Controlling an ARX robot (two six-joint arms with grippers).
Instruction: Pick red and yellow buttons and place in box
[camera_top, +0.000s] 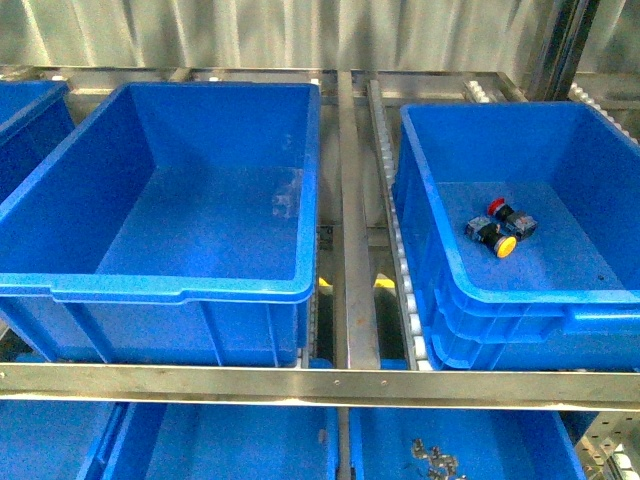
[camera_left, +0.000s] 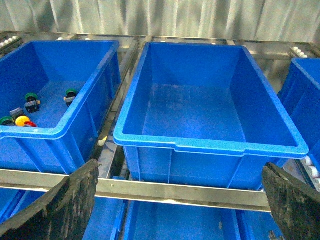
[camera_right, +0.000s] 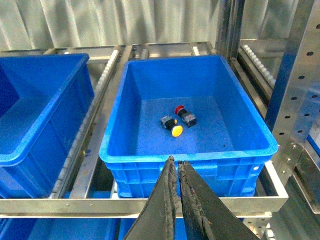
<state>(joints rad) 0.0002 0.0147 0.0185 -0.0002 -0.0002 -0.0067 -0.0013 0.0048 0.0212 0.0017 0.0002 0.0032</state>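
Note:
The box (camera_top: 520, 300) with the doubled front rim stands at the right of the front view. A red button (camera_top: 497, 209) and a yellow button (camera_top: 506, 245) lie on its floor. The right wrist view shows the same box (camera_right: 150, 150) with the red button (camera_right: 178, 109) and the yellow button (camera_right: 177, 131). My right gripper (camera_right: 176, 162) is shut and empty, just in front of the box's near rim. My left gripper (camera_left: 180, 200) is open and empty, its fingers (camera_left: 65, 205) wide apart before the shelf rail. Another yellow button (camera_left: 22, 120) and red button (camera_left: 31, 124) lie in a far-left bin.
A large single-rimmed blue bin (camera_top: 180, 290) stands empty at centre left, also in the left wrist view (camera_left: 210, 145). The far-left bin (camera_left: 60, 130) also holds green-capped switches (camera_left: 31, 97). A steel rail (camera_top: 320, 385) crosses the front. Lower trays hold metal parts (camera_top: 435, 460). Neither arm shows in the front view.

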